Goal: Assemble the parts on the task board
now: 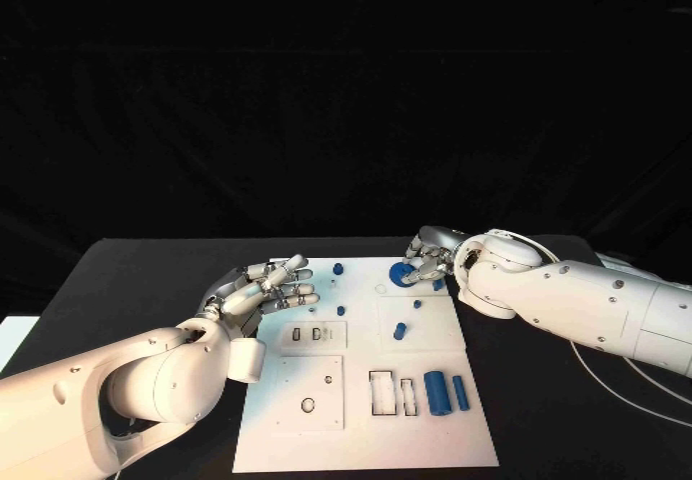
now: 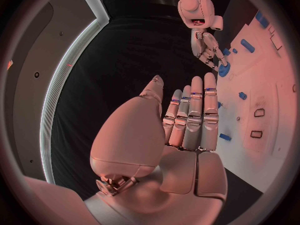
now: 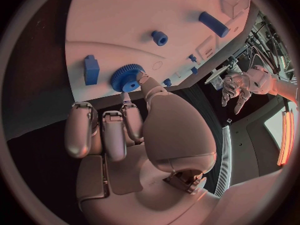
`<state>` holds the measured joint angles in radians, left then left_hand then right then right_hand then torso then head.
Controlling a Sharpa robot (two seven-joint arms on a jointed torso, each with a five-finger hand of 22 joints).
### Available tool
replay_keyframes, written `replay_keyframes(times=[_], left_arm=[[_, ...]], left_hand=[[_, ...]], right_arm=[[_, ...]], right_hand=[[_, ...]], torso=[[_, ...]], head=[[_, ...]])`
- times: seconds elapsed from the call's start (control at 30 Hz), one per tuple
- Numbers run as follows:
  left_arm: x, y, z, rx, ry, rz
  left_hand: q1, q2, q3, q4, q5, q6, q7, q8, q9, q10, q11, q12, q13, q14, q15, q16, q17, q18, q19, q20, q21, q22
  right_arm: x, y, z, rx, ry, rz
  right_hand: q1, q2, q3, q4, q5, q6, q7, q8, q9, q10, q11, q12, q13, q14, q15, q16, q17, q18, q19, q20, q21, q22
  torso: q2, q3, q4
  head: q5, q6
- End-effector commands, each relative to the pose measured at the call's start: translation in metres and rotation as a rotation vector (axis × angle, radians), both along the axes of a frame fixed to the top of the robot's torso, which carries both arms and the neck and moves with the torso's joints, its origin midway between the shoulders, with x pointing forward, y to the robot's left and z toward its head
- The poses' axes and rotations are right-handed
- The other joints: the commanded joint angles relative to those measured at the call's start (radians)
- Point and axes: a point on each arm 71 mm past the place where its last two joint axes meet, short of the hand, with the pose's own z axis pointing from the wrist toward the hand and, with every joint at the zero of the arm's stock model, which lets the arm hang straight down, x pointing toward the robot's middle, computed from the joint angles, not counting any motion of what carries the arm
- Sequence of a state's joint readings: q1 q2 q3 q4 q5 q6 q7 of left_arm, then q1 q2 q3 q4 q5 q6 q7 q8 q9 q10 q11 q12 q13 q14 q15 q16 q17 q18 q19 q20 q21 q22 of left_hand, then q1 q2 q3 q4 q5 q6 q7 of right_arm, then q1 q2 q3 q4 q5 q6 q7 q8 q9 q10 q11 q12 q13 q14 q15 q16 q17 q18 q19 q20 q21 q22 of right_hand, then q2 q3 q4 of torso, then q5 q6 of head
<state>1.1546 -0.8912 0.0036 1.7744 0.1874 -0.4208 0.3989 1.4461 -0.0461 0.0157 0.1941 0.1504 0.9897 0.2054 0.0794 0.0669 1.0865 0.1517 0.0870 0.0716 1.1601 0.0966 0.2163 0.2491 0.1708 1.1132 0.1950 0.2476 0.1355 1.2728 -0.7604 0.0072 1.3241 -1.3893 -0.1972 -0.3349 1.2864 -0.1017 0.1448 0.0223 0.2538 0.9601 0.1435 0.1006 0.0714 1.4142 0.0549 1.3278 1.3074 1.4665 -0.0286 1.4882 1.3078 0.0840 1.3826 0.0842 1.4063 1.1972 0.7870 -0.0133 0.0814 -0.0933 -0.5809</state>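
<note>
The right hand [image 1: 427, 262] rests at the far edge of the white board [image 1: 368, 430], its thumb tip touching a blue gear [image 3: 127, 78] that sits on the board. The left hand [image 1: 267, 287] hovers by the board's left edge, fingers extended and holding nothing, over the black surface [image 1: 130, 290].

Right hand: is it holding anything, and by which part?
The right hand has a fingertip touching the blue gear's toothed rim on the board; a full grip cannot be told.
</note>
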Motion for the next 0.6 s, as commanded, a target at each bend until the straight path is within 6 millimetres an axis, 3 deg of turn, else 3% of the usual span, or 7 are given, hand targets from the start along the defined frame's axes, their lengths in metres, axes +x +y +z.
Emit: replay_keyframes(times=[0.03,0.3,0.43,0.6], left_arm=[[-0.0004,-0.0020,0.0015,-0.010,-0.008,-0.018],[-0.0003,-0.0020,0.0015,-0.010,-0.007,-0.019],[-0.0004,-0.0021,0.0015,-0.011,-0.007,-0.021],[-0.0004,-0.0020,0.0014,-0.012,-0.006,-0.022]], left_hand=[[0.006,0.000,0.002,-0.006,-0.002,-0.002,0.003,-0.006,-0.001,-0.004,0.001,-0.004,-0.001,-0.004,0.000,-0.006,0.001,0.007,0.002,0.002,-0.006,-0.001],[0.006,0.000,0.002,-0.006,-0.002,-0.002,0.003,-0.006,-0.001,-0.004,0.001,-0.004,-0.001,-0.004,0.000,-0.006,0.001,0.007,0.002,0.002,-0.006,-0.001],[0.006,0.000,0.002,-0.006,-0.002,-0.002,0.003,-0.006,-0.001,-0.004,0.001,-0.004,-0.001,-0.004,0.000,-0.006,0.001,0.007,0.002,0.002,-0.006,-0.001],[0.006,0.000,0.002,-0.006,-0.002,-0.002,0.003,-0.006,-0.001,-0.004,0.001,-0.004,-0.001,-0.004,0.000,-0.006,0.001,0.007,0.002,0.002,-0.006,-0.001]], right_arm=[[0.0004,0.0004,-0.0027,-0.032,0.016,0.004],[0.0013,0.0020,-0.0049,-0.035,0.021,0.006],[0.0011,0.0041,-0.0052,-0.066,0.000,0.001],[0.0000,0.0067,-0.0053,-0.123,-0.042,-0.010]], right_hand=[[0.010,0.001,-0.006,-0.002,-0.006,0.001,0.001,0.007,0.001,0.010,0.001,0.005,0.003,0.076,0.009,0.006,0.097,-0.009,0.007,0.002,0.005,0.002],[0.021,0.021,0.005,-0.003,-0.012,0.018,0.000,0.019,0.003,0.019,0.000,0.025,0.028,0.078,0.009,0.014,0.111,-0.012,0.014,0.002,0.014,0.020],[0.029,0.043,0.023,-0.005,-0.032,0.066,-0.012,0.042,0.010,0.037,-0.010,0.051,0.059,0.080,0.002,0.022,0.126,-0.017,0.027,0.000,0.027,0.046],[0.026,0.045,0.031,-0.005,-0.045,0.093,-0.022,0.054,0.014,0.052,-0.018,0.071,0.081,0.081,-0.005,0.025,0.133,-0.020,0.036,-0.006,0.035,0.064]], torso=[[0.000,0.0002,-0.0009],[0.000,0.0006,-0.0005],[0.000,0.0008,-0.0010],[0.000,0.0004,-0.0006]], head=[[0.002,-0.001],[0.001,-0.002],[0.000,-0.003],[-0.001,-0.003]])
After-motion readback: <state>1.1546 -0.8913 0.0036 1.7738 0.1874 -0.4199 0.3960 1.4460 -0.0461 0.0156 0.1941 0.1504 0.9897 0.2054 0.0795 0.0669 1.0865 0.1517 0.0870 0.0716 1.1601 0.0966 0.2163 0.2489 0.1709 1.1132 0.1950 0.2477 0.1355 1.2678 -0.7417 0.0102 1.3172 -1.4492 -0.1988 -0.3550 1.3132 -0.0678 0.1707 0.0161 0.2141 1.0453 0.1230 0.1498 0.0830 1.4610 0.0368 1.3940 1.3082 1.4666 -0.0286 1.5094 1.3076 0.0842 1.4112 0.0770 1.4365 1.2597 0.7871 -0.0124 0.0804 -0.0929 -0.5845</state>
